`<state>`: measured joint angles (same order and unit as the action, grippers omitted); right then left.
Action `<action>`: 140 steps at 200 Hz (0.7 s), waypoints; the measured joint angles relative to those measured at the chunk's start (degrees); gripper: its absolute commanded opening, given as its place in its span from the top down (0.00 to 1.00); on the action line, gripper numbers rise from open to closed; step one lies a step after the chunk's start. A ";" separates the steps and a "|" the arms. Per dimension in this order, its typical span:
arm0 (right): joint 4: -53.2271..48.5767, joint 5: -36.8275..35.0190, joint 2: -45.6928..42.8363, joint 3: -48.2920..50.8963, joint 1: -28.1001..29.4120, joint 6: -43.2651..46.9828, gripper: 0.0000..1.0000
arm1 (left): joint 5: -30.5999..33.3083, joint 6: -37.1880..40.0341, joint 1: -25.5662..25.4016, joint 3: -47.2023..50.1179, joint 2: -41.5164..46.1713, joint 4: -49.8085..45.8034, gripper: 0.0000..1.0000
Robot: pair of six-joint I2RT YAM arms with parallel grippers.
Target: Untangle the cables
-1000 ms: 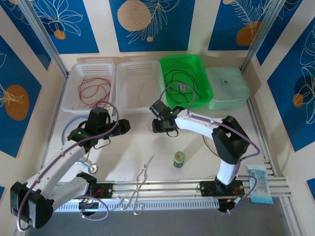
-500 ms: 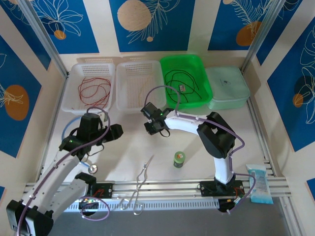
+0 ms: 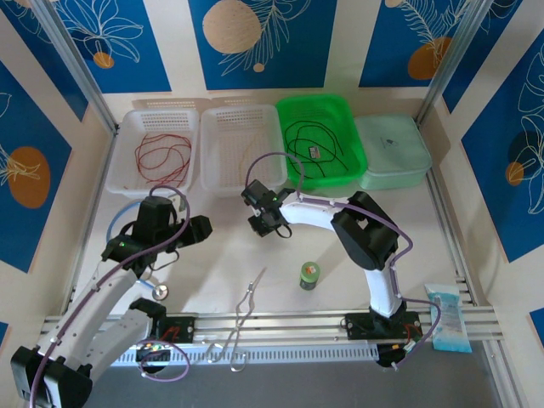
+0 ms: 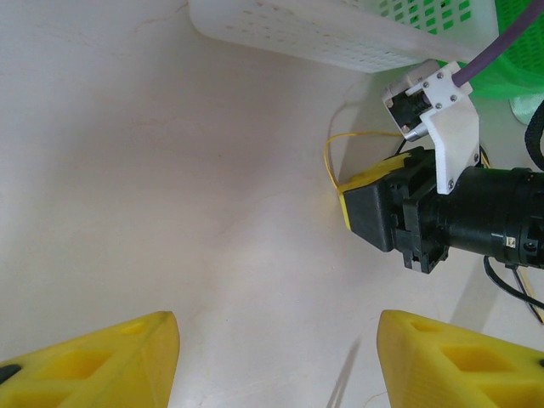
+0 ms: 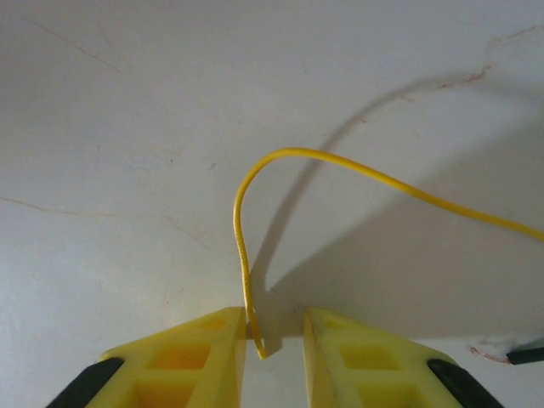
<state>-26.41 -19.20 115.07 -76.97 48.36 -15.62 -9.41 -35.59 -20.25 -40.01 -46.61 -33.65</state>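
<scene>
A thin yellow cable arches up off the white tabletop, and its free end sits between the fingers of my right gripper. The jaws stand a narrow gap apart; the end rests against the left finger without being pinched. In the top view that right gripper is low over the table, just in front of the middle white basket. My left gripper faces it, wide open and holding nothing; it sees the yellow cable's loop. Red cables lie in the left white basket, black cables in the green basket.
A pale green lidded box stands at the back right. A small green jar, metal forceps and a stethoscope's disc with its light-blue tube lie near the front. A packet rests on the right rail.
My right gripper has moved left and down toward the table, and its jaws have narrowed around the yellow cable's end. My left arm drew back to the left, then held still.
</scene>
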 measured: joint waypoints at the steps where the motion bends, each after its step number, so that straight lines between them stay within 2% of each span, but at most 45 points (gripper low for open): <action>1: -0.02 0.00 0.04 -0.07 0.00 0.11 0.81 | 0.00 0.00 0.00 0.00 0.00 -0.02 0.38; 35: -1.49 -1.42 0.72 -1.38 0.15 1.16 1.00 | 0.00 0.02 0.00 0.00 0.00 -0.35 0.38; 93: -1.20 -1.53 -1.29 0.59 0.76 1.01 1.00 | -0.17 0.02 0.00 -2.19 0.02 -1.20 0.39; 140: -0.79 1.86 -16.72 6.05 -0.44 -1.64 1.00 | -1.07 0.00 0.07 -4.15 -0.15 -1.14 0.41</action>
<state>-27.20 -17.34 98.35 -70.91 47.92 -17.26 -10.48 -35.59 -20.18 -44.16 -46.76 -34.79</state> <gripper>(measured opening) 0.049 0.599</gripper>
